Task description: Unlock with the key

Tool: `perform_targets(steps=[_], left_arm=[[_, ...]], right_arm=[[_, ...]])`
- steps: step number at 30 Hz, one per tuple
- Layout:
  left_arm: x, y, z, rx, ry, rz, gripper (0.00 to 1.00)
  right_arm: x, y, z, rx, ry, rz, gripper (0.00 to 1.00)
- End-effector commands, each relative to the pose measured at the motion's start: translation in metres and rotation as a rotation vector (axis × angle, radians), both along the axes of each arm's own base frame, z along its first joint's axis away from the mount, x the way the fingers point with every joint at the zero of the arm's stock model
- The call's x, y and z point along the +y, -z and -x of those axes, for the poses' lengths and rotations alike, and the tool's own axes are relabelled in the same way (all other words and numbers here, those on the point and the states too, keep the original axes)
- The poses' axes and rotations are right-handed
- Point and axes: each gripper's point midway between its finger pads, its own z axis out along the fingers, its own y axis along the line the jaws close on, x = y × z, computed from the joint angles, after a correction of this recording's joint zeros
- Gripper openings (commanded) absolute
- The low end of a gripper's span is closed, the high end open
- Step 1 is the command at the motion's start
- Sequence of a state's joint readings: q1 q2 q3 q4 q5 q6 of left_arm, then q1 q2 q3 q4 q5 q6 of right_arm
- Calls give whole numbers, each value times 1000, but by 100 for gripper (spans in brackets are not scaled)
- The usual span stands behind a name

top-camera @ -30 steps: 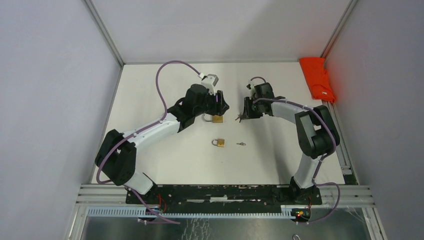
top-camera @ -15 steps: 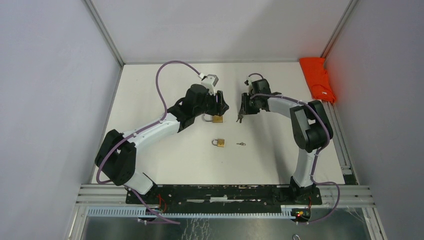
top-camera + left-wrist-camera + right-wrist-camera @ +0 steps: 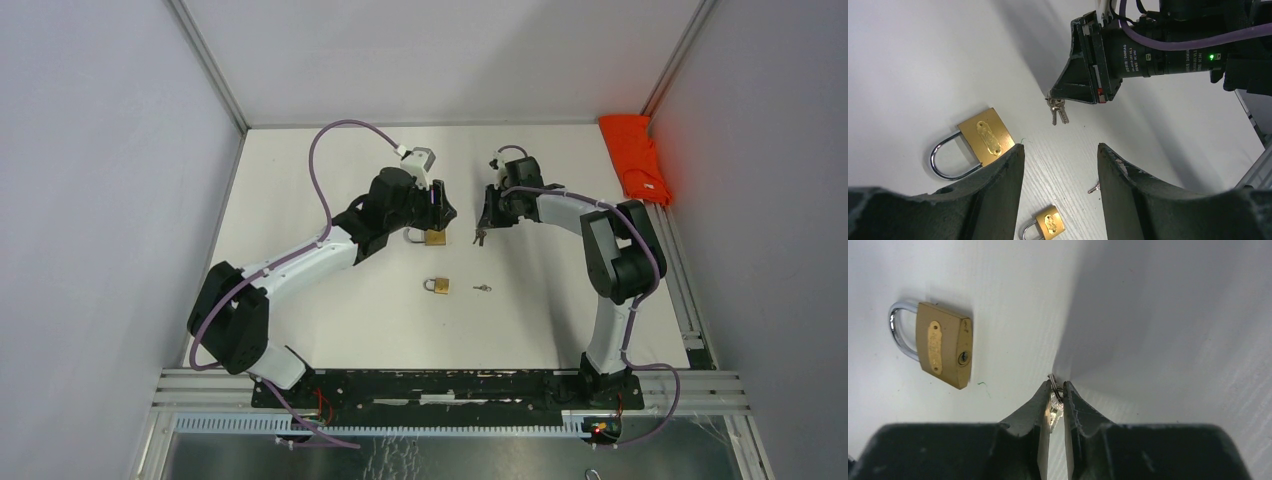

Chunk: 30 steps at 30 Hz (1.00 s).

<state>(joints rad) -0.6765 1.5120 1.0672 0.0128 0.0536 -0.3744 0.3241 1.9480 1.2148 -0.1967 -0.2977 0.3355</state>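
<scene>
The white surface (image 3: 300,200) carries everything. Over its middle the left hand (image 3: 440,214) hangs with its fingers spread wide and nothing between them. The right hand (image 3: 481,232) faces it from 3 o'clock, pressed nearly together and pinching a bunch of keys (image 3: 1057,107) at the ring end, so the blades hang below the tips.

The brass padlock (image 3: 434,238) lies flat just beside the left hand's finger. Its shackle points away from the right hand and its keyhole (image 3: 963,358) is on the edge facing the keys.

I judge the key to be in hand but not yet at the lock. The next move calls for the left hand to close on the brass body and steady it while the right lines one blade up with the keyhole. Because the grip is near the ring, the blades may swing.

An orange cloth (image 3: 635,158) lies at 2 o'clock in the far corner, well apart. A second padlock (image 3: 440,285) sits at 6 o'clock of the first, with a loose key (image 3: 483,288) at its 3 o'clock. Nothing lies between the keys and the keyhole.
</scene>
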Motion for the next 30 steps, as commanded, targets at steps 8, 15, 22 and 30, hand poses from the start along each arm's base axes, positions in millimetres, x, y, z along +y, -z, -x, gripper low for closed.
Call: perform_targets(steps=[8, 15, 22, 30], left_arm=[[-1, -26, -4, -61, -10, 20, 61], [-3, -21, -3, -60, 4, 25, 61], [-17, -19, 4, -109, 101, 77, 61], [-34, -41, 24, -245, 298, 125, 65]], right_arm=[[7, -11, -10, -45, -41, -29, 0], [6, -39, -11, -119, -45, -36, 0], [5, -92, 8, -232, -81, -92, 0], [-2, -172, 36, -389, -114, -127, 0]])
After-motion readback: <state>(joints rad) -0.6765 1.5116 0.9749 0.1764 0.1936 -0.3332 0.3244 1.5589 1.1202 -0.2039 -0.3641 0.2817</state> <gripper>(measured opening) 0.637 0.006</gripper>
